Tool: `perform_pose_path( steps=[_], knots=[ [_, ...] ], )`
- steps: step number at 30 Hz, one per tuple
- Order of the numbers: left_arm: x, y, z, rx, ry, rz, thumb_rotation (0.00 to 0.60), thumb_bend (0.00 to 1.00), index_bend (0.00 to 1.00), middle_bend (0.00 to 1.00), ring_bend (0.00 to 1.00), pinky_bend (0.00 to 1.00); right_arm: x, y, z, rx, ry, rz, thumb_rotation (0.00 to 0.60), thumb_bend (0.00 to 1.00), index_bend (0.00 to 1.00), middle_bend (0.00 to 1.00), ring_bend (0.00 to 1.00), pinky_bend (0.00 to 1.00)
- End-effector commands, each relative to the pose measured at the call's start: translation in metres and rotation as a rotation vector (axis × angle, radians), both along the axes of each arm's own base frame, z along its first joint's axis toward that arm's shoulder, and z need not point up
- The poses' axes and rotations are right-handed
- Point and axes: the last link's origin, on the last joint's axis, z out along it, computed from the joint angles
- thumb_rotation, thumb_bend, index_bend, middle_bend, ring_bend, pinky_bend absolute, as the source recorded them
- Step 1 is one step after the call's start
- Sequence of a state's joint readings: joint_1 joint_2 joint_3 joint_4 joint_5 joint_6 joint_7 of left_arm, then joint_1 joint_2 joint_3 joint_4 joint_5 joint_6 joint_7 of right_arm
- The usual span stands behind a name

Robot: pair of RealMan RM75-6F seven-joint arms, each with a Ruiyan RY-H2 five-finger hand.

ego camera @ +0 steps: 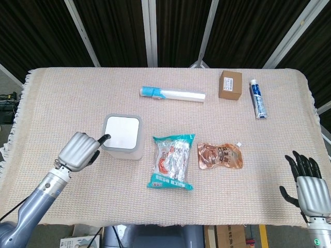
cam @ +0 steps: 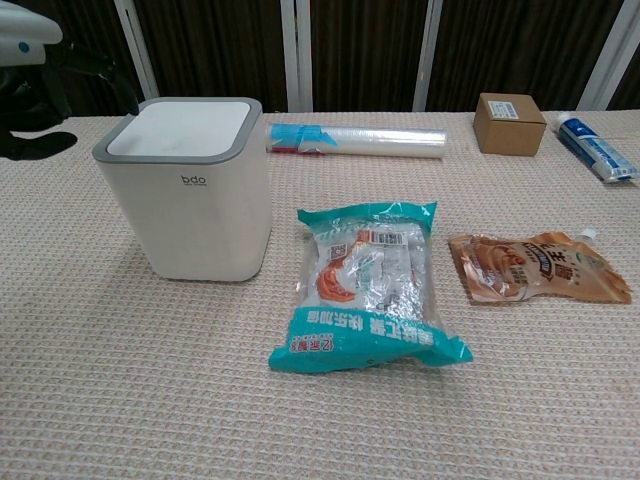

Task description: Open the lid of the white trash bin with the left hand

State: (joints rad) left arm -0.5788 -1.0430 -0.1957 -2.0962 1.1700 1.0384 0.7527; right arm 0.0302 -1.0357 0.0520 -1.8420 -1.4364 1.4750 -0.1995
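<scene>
1 white bin [ego camera: 122,136], lid down; 2 snack packs [ego camera: 170,161]; left robot hand [ego camera: 78,151] open, right robot hand [ego camera: 312,188] released.

My bench [ego camera: 62,93] layout, with the left robot hand [ego camera: 78,151] beside the bin.

In my head view the trash bin [ego camera: 122,136] stands left of centre, its lid [ego camera: 122,132] on top; the left robot hand sits just to its lower left, one finger reaching the bin's left edge. Right of the bin I see the noodle packet [ego camera: 172,161], and right of that the snack pouch [ego camera: 220,156]. Toward the top of the frame lies the wrap roll [ego camera: 172,93], with the cardboard box [ego camera: 230,84] to its right and the tube [ego camera: 258,99] further right. The right robot hand [ego camera: 309,186] sits at the lower right corner, well apart from everything.
</scene>
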Motion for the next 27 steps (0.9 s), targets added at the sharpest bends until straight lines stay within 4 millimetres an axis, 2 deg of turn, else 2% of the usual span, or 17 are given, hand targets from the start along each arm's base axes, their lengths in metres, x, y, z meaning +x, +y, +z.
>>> perform_pose_path(
  steps=[1,12,27],
  knots=[
    [0.004,0.000,-0.005,-0.009,0.002,-0.005,0.600,0.66,0.27,0.85,0.78,0.66,0.000,0.000,0.001,-0.004,-0.002,-0.003,0.600,0.30,0.12,0.01,0.03,0.00],
    [0.016,-0.001,-0.022,-0.044,0.024,-0.023,0.600,0.66,0.27,0.85,0.78,0.66,-0.001,-0.001,0.003,-0.012,-0.009,-0.007,0.600,0.30,0.12,0.01,0.03,0.00],
    [0.016,-0.001,-0.046,-0.076,0.119,-0.016,0.600,0.66,0.31,0.85,0.78,0.66,-0.003,-0.002,0.009,-0.034,-0.023,-0.017,0.600,0.30,0.12,0.01,0.03,0.00]
  ],
)
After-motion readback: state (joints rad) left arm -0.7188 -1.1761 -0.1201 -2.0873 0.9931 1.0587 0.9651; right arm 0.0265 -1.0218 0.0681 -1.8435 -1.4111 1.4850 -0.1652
